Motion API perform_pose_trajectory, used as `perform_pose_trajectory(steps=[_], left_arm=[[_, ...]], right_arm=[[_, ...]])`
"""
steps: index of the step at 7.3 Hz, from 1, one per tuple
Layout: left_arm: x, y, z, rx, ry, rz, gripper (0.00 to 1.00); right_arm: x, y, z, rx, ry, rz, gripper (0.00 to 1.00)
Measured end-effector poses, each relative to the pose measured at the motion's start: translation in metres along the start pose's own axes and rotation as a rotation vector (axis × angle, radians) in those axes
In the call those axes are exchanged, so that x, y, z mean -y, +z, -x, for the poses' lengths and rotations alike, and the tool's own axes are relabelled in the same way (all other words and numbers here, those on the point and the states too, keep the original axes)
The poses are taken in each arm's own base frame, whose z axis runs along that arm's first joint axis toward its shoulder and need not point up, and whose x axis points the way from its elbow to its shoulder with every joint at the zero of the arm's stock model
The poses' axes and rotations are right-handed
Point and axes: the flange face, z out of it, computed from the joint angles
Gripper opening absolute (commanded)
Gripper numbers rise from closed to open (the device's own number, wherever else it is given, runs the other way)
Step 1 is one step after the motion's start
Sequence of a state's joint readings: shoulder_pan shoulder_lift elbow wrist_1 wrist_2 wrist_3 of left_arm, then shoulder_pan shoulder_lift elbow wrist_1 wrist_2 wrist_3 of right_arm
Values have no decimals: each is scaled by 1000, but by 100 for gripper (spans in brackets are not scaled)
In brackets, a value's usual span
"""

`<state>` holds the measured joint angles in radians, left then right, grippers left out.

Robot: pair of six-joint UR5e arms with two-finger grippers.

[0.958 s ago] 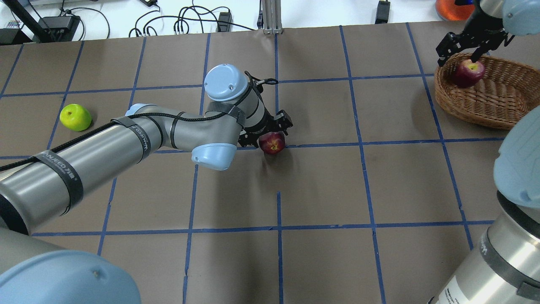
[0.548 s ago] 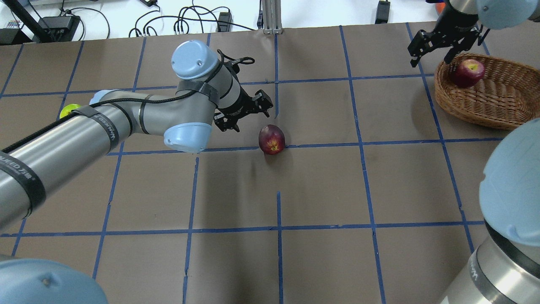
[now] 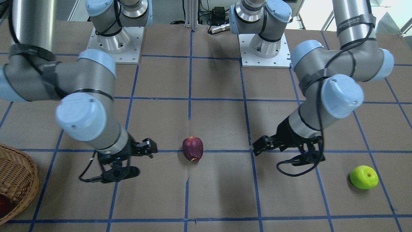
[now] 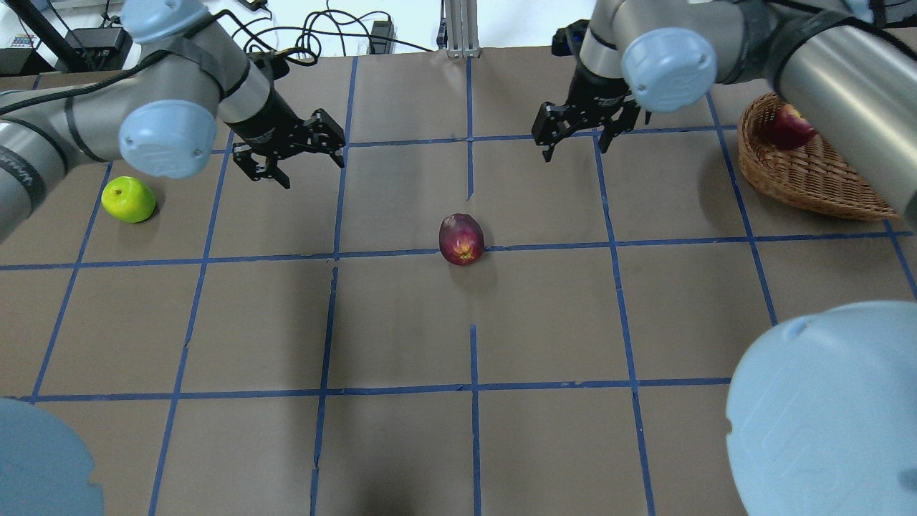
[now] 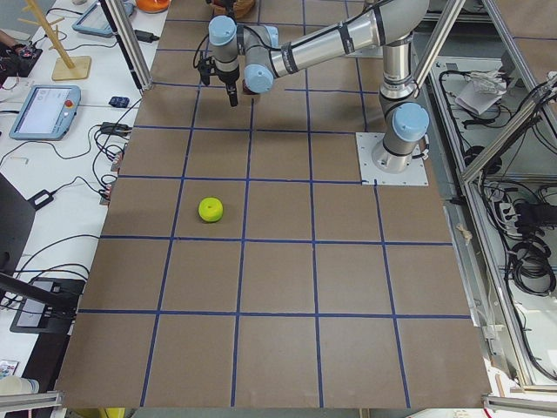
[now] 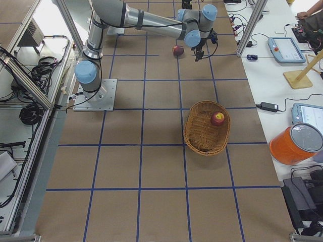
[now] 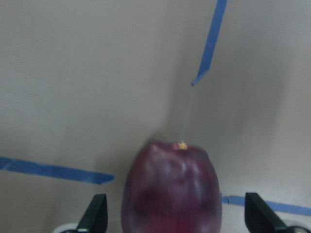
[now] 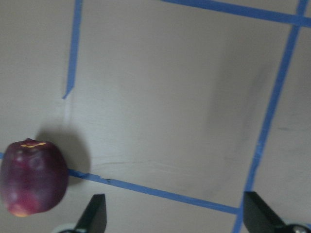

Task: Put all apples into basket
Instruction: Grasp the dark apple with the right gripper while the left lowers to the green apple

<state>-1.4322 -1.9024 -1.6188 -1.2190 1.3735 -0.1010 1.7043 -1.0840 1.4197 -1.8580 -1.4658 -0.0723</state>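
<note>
1. Status: red apple (image 4: 788, 129) lies in the wicker basket (image 4: 795, 192), up against one side of its wall. Maroon apple (image 4: 461, 239) sits mid-worktop (image 4: 401, 322), touching a blue tape line (image 4: 544, 247). Green apple (image 4: 128, 199) lies at the far left end, well apart from the basket. One in, two out.
2. Left pincer (image 4: 263, 170): spread wide, holding nothing, hanging between the green and maroon apples. Right pincer (image 4: 574, 147): also wide open and empty, between the maroon apple and the basket.
3. Collision risk: both wrist views have the maroon apple in frame. If you send both arms at it, they are likely to meet over the centre. Give it to one arm only.
4. Roll risk: the maroon apple lies on its side. If one finger touches before the other, expect it to be nudged away. Centre it between the open fingers before you close.
5. Reach risk: the green apple and the basket sit at opposite ends. You may need to stage it mid-worktop; release it high and it will probably roll.
6. Drop risk: a second apple let go from height could strike the red one or bounce out over the rim. The right arm (image 4: 824, 50) hides part of the basket from overhead, so check the right side view.
</note>
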Motion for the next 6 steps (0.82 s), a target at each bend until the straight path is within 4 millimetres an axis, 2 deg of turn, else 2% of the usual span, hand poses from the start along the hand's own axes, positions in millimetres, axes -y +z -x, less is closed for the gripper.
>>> perform_pose_trajectory(steps=[1,2,3,4,6], left_arm=[[14,-9,50,7,2,15,100],[27,-15,100,31,50,18,100],[43,-23,147,100,136,19,100],[61,-31,178,161,209,15,100],[106,-42,217,208,273,-5,100]], right_arm=[[-6,18,51,-2,15,-4,100],[-13,40,92,-5,21,-5,100],[-17,65,120,-6,31,-3,100],[-18,85,132,-5,51,-4,100],[-23,119,137,-9,71,15,100]])
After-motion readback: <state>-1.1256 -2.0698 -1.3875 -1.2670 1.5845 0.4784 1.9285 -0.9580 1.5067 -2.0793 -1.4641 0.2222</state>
